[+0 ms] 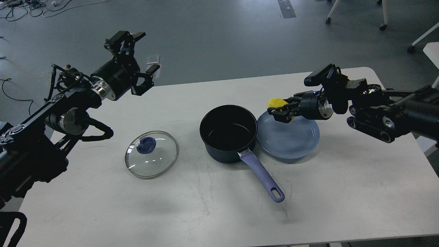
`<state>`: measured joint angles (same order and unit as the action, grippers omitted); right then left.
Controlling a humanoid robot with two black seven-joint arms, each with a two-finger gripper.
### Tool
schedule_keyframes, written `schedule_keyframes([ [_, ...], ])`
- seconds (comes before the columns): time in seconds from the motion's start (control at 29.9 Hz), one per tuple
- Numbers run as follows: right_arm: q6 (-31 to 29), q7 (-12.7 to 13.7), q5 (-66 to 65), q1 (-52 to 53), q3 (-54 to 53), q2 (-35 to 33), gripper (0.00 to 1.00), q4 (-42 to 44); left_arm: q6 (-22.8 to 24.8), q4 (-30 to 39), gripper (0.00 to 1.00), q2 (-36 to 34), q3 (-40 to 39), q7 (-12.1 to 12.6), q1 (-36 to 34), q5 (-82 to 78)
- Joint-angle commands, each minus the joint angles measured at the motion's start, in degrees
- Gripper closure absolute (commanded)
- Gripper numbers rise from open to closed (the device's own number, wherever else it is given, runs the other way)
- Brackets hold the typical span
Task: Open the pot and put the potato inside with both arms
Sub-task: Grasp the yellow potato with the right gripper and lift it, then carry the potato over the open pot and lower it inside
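Your right gripper (282,110) is clamped on the lumpy bright yellow potato (276,102), holding it above the far left rim of the flat blue-grey plate (291,140). Just left stands the uncovered dark navy saucepan (229,135), its lavender handle pointing near-right. Your left gripper (144,51) hangs spread wide, holding nothing, far left.

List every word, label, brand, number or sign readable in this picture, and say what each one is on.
None can be read.
Left gripper: faint pale marks on the black body behind it, too small and blurred to read.
Right gripper, holding the potato: no lettering visible.
Pot, glass lid, blue plate, table: no print visible.
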<state>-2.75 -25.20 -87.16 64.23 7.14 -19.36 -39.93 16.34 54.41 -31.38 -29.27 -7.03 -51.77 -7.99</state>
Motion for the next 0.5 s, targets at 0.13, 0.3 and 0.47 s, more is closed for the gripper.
schedule_keyframes([
  [0.13,9.3,1.1,0.2,6.3,-0.7,0.2,1.00,-0.6,0.0,0.0,0.02,0.0,0.1,-1.2,0.0,-0.3],
  [0.3,9.5,1.3,0.2,8.5,-0.6,5.0,1.00,-0.3,0.0,0.0,0.02,-0.1,0.1,-1.5,0.0,-0.4],
  [0.47,9.4,1.2,0.1,8.0,1.1,11.6,1.00,0.2,-0.1,0.0,0.02,0.0,0.1,-1.5,0.0,-0.4],
])
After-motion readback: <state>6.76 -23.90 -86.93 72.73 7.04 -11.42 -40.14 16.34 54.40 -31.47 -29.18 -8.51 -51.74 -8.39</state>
